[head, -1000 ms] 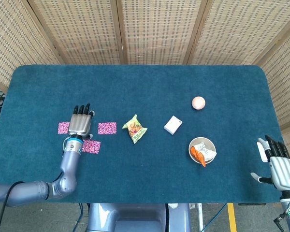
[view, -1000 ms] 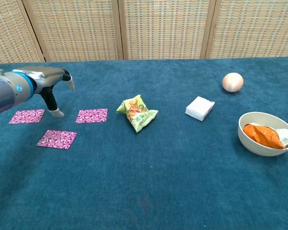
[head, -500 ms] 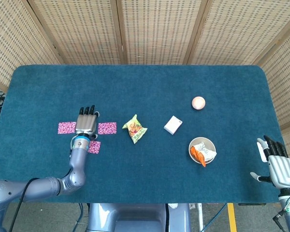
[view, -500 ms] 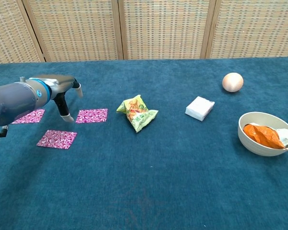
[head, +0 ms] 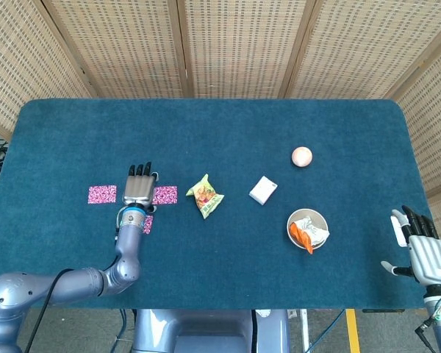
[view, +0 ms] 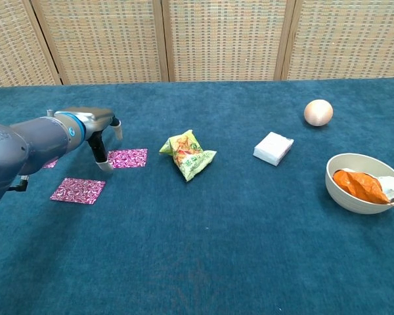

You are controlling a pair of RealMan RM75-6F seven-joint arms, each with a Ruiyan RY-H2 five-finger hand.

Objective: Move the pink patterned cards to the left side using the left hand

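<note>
Pink cards flat on cloth, left hand spread w/ nothing held; could slip, no edge to grip.

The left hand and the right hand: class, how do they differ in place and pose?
The left hand rests on the table at the pink cards, its fingers pointing forward; the right hand sits off the table's right edge, far from every object. Both are empty, fingers apart.
</note>
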